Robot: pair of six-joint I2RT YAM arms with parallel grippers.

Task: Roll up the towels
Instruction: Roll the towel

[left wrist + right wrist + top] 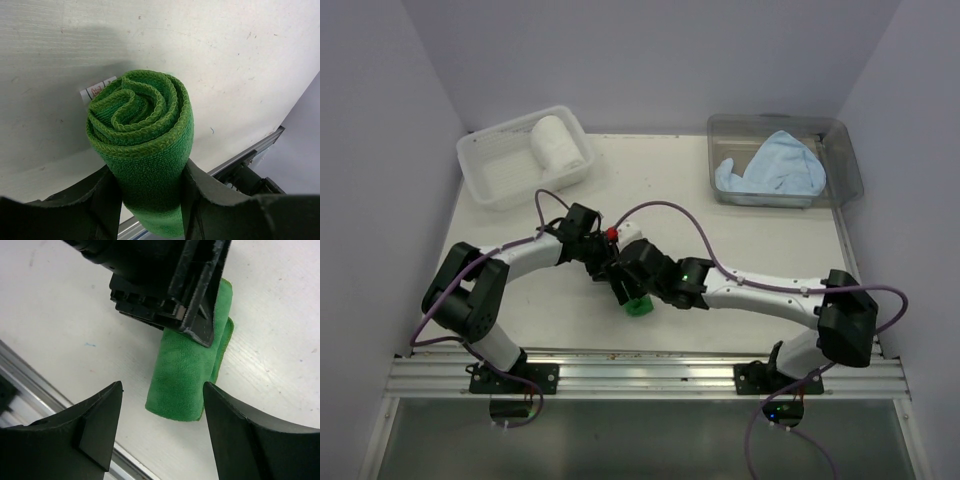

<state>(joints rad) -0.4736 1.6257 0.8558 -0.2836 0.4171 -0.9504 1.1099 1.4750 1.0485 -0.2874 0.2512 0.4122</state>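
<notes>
The green towel (140, 115) is rolled into a tight cylinder, with its spiral end facing the left wrist camera. My left gripper (150, 175) is shut on the roll, one finger pressed against each side. From above, the roll (638, 305) shows near the table's front middle, where both arms meet. My right gripper (162, 386) stands open and touches nothing. The roll's free end (182, 375) lies just beyond its fingertips. A white towel (557, 145) lies rolled in the lattice basket. A light blue towel (770, 170) lies crumpled in the clear tub.
The white lattice basket (490, 170) stands at the back left and the clear tub (840, 150) at the back right. A metal rail (650, 375) runs along the near table edge, close in front of the roll. Purple cables loop over both arms.
</notes>
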